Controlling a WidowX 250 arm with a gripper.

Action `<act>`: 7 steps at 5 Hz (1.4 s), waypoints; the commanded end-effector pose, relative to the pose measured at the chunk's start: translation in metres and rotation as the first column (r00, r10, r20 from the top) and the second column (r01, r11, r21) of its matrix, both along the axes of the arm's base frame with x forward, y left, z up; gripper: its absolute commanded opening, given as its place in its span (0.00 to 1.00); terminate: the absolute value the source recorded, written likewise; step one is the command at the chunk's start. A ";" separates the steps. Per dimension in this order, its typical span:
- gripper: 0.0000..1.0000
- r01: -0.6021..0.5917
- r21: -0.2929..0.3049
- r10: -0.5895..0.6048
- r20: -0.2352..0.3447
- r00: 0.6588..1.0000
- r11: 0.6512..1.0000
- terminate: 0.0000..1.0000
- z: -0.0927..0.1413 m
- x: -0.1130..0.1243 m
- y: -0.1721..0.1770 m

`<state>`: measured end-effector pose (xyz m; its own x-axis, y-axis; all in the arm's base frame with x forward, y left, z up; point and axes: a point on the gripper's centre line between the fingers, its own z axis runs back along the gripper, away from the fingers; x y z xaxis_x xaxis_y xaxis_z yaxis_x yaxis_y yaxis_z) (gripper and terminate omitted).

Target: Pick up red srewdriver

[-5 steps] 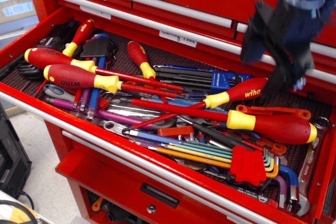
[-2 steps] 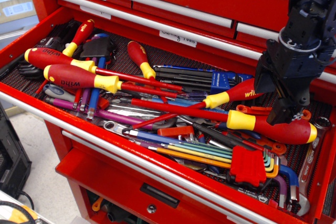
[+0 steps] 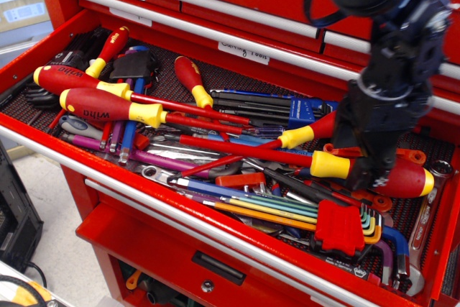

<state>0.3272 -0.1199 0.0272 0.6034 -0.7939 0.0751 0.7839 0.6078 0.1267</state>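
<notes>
Red srewdriver (image 3: 410,177) lies at the right end of the open drawer (image 3: 215,210), long axis running left-right across it, fat handle right under the gripper (image 3: 368,170), whose fingers straddle it, though honestly can't tell if they've clamped down.

The open drawer (image 3: 43,145) holds six red-and-yellow screwdrivers: the one red srewdriver (image 3: 410,177) with the fat plain handle, three slimmer ones, of which the two at the left (image 3: 68,77) (image 3: 97,106) show black "wiha" lettering and the third (image 3: 305,133) is partly hidden by the arm, and two short stubby ones (image 3: 111,47) (image 3: 190,78). There are three sets of hex keys: one in a red holder (image 3: 339,226), one in a blue holder (image 3: 302,111), and one dark folding set (image 3: 135,66). One combination wrench (image 3: 425,221) lies at the right edge, one orange-handled plier-like tool (image 3: 374,152) shows behind the arm, and one black gripper (image 3: 370,174) is in the drawer; the smaller tools under the pile are too tangled to count.
</notes>
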 end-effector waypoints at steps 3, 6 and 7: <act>1.00 -0.009 -0.166 0.011 0.016 1.000 0.986 0.00 -0.035 0.005 0.000; 0.00 -0.067 -0.147 0.062 -0.040 0.997 0.987 0.00 -0.014 0.001 -0.010; 0.00 -0.120 -0.066 0.121 0.005 0.993 0.991 0.00 0.005 -0.004 -0.007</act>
